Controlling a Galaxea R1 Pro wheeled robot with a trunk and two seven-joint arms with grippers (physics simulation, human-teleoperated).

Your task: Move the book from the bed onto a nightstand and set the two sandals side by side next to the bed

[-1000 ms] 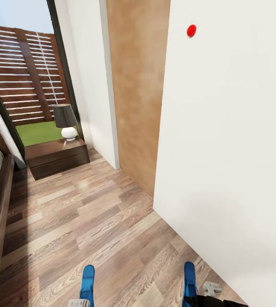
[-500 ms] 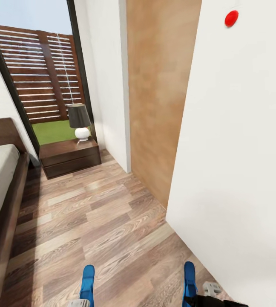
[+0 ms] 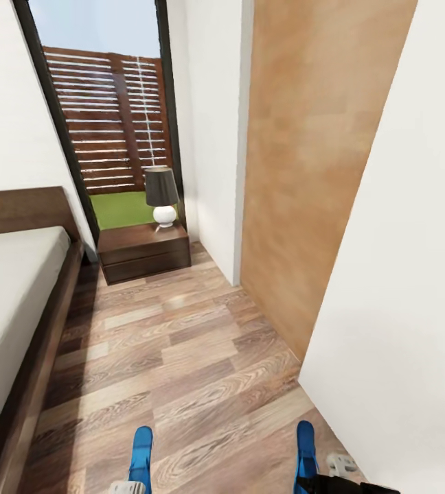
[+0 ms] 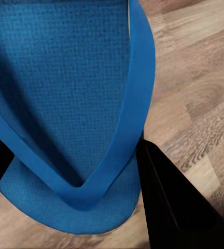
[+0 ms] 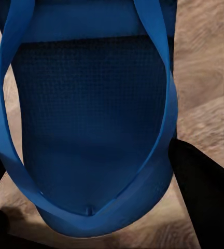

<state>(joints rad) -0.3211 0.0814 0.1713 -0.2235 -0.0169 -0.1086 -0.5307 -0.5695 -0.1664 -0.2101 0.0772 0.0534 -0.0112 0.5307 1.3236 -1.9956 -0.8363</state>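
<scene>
Pinching one bright blue, thin-strapped sandal (image 4: 65,104) each (image 5: 91,129), both tools face the wood-plank floor (image 3: 181,343).

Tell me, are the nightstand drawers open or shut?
Shut. In the head view the nightstand shows flat, flush drawer fronts with nothing pulled out, and the lamp stands upright on its top.

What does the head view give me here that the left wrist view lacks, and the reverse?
Head view alone: the bed, the nightstand with its lamp, the window and the second blue sandal at the right arm. Left wrist view alone: the strap detail and a dark finger beside the sandal. Shared: that left sandal and the wood floor.
</scene>
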